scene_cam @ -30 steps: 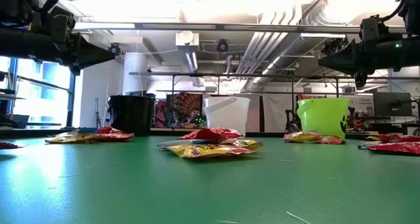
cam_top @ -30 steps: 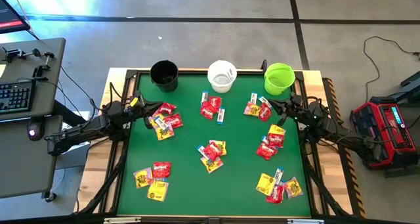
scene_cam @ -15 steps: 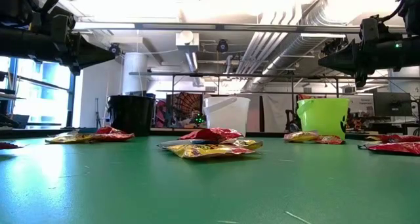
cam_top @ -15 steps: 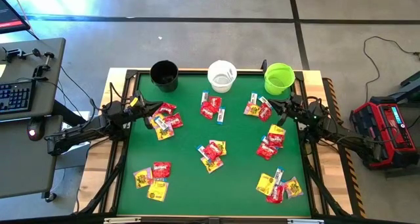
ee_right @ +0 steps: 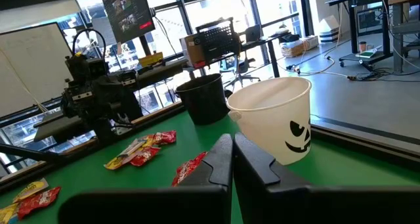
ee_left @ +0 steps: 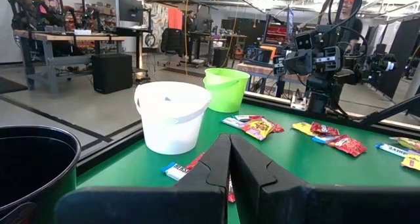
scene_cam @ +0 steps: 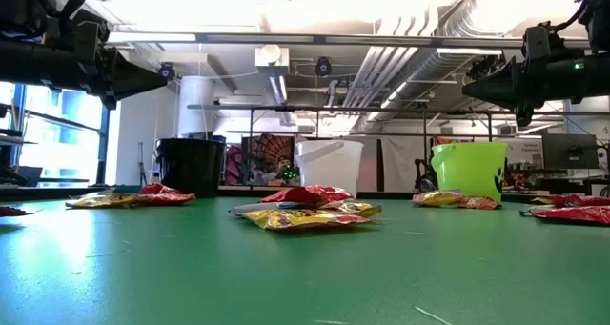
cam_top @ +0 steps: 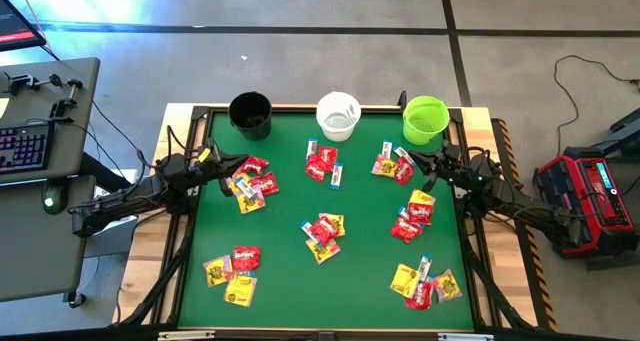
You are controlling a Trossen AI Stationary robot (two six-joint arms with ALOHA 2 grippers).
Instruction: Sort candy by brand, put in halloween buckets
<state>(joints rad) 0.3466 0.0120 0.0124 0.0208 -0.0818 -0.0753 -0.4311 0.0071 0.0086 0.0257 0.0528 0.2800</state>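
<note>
Three buckets stand on their bases along the green table's far edge: black (cam_top: 250, 114), white (cam_top: 338, 115), lime green (cam_top: 425, 119). Candy packets, red, yellow and white-and-blue, lie flat in several small heaps, one at the centre (cam_top: 323, 235), one near the left arm (cam_top: 250, 184), one at the near right (cam_top: 424, 282). My left gripper (cam_top: 232, 166) hovers shut at the table's left edge, above the heap there. My right gripper (cam_top: 412, 158) hovers shut at the right edge, near the green bucket. Both point level and hold nothing.
More candy heaps lie at the near left (cam_top: 232, 271), far centre (cam_top: 323, 163) and right (cam_top: 412, 219). A desk with a keyboard (cam_top: 22, 146) stands left of the table, a red device (cam_top: 588, 199) on the floor to the right. Bare green mat (cam_top: 290, 281) lies between the heaps.
</note>
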